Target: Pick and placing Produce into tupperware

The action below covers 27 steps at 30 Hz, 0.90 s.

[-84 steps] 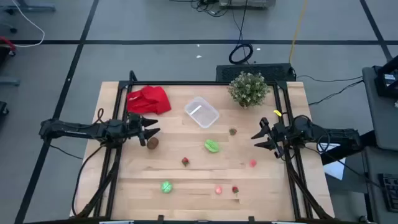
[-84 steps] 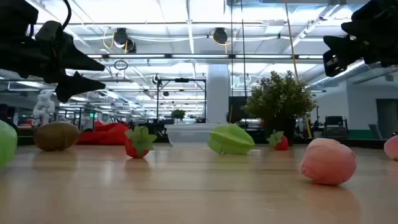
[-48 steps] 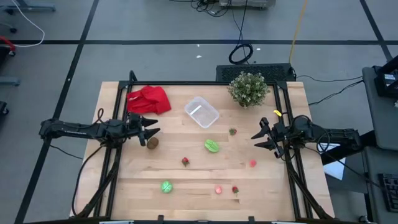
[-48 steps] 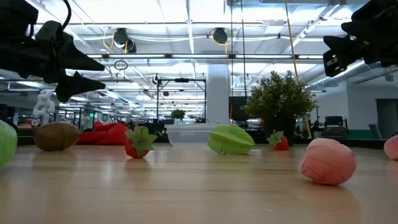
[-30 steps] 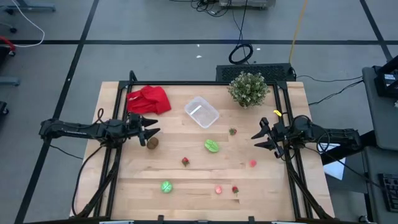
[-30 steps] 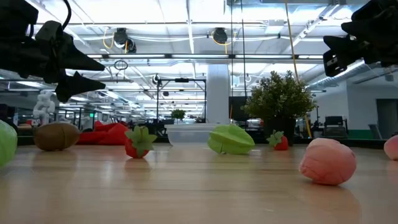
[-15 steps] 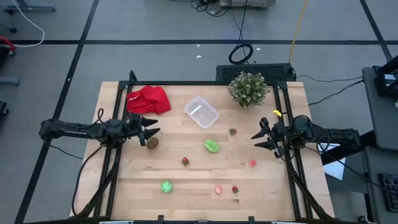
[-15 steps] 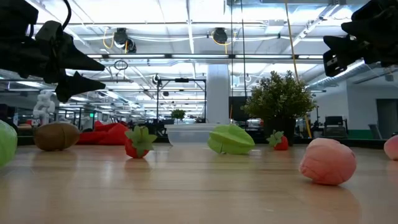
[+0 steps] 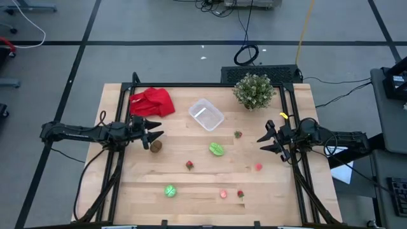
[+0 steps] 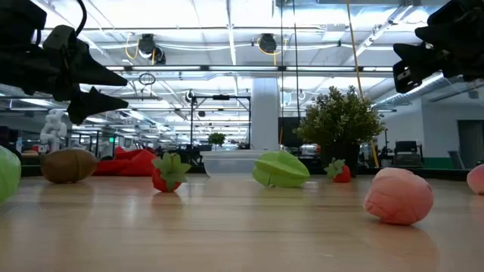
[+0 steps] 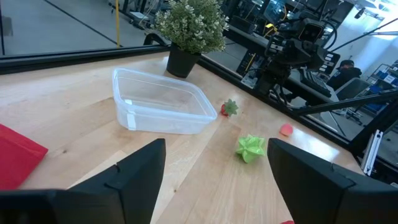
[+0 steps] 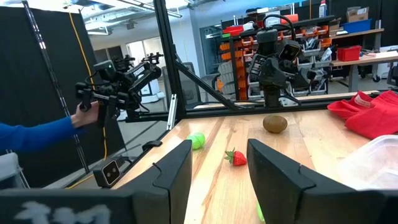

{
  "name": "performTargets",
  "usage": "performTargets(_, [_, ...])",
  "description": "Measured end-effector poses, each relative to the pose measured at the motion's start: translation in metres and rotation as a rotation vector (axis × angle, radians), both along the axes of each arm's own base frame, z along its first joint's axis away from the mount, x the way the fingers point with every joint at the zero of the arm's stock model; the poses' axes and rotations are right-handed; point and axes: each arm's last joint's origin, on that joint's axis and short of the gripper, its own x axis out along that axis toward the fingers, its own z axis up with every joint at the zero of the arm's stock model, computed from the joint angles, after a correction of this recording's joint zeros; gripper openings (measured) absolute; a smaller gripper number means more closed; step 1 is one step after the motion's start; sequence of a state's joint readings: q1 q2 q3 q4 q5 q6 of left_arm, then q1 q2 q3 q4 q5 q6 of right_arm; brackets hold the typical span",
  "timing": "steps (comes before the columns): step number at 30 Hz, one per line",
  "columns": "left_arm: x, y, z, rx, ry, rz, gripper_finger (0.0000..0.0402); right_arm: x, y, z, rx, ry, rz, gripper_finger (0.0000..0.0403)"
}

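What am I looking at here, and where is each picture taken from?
Two robot arms work at a wooden table. One picture looks straight down, one sits at table height, and one camera rides on each wrist. The left hand and right hand both hover open at the table's sides, holding nothing. On the table lie a clear tub, empty, a red cloth, a potted plant, and small toy produce: a brown piece, a green leafy piece, and several red, pink and green bits.

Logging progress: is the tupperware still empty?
Empty. The tupperware holds nothing; the left wrist view shows bare clear walls, and the produce lies scattered on the table.
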State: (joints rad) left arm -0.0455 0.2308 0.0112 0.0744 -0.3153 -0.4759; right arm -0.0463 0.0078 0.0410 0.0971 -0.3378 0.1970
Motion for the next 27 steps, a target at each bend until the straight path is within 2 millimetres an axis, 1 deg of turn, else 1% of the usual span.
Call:
performTargets(14, [0.0, 0.0, 0.0001, 0.004, 0.001, 0.0, 0.0285, 0.0, 0.0, 0.0004, 0.001, -0.004, 0.0, 0.0146])
performTargets(21, [0.0001, 0.0, 0.0008, 0.052, 0.006, -0.007, 0.0285, -0.0003, 0.0, 0.0031, -0.018, -0.037, -0.003, 0.0146])
performTargets(27, [0.0001, 0.0, 0.0006, 0.023, 0.0, -0.003, 0.0285, 0.0, -0.0037, 0.0073, -0.007, -0.08, -0.134, 0.0146])
